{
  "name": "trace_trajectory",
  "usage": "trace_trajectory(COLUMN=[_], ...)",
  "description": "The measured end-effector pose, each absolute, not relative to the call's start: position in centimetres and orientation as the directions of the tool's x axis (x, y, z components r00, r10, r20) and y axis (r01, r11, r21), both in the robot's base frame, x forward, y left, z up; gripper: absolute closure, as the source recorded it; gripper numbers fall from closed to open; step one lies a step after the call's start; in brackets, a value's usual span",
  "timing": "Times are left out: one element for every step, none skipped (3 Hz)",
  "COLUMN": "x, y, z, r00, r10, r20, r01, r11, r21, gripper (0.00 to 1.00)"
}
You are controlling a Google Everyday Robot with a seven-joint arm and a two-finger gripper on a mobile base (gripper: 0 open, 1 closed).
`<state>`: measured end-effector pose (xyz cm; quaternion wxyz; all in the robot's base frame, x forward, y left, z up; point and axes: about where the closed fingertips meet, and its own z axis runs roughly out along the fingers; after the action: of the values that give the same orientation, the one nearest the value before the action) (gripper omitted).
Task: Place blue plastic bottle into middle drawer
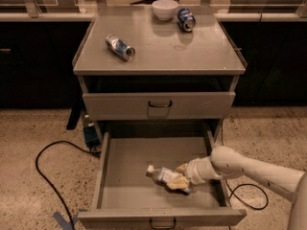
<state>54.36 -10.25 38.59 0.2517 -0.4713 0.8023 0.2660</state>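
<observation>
The blue plastic bottle (163, 175), clear with a white cap and a pale label, lies on its side on the floor of the open middle drawer (129, 152), cap pointing left. My gripper (180, 178) comes in from the right on a white arm and sits inside the drawer at the bottle's right end, its fingers (178, 182) around the bottle's body.
The upper drawer (159, 104) is closed. On the cabinet top lie two blue-and-silver cans (120, 47) (185, 19) and a white bowl (164, 9). A black cable (45, 176) loops on the floor at left, another (249, 195) at right.
</observation>
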Motion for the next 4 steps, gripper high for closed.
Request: trace_trajectory(x=[54.4, 56.0, 57.5, 57.5], y=[-10.3, -9.6, -9.0, -9.0], z=[38.6, 37.3, 35.7, 35.7], r00=[-0.429, -0.426, -0.420, -0.420], r10=[-0.622, -0.647, -0.675, -0.675], r20=[-0.655, -0.632, -0.606, -0.606], r01=[-0.890, -0.889, -0.891, -0.891], r11=[0.414, 0.429, 0.432, 0.432], r21=[0.190, 0.160, 0.136, 0.137], gripper=[1.00, 1.00, 1.00, 1.00])
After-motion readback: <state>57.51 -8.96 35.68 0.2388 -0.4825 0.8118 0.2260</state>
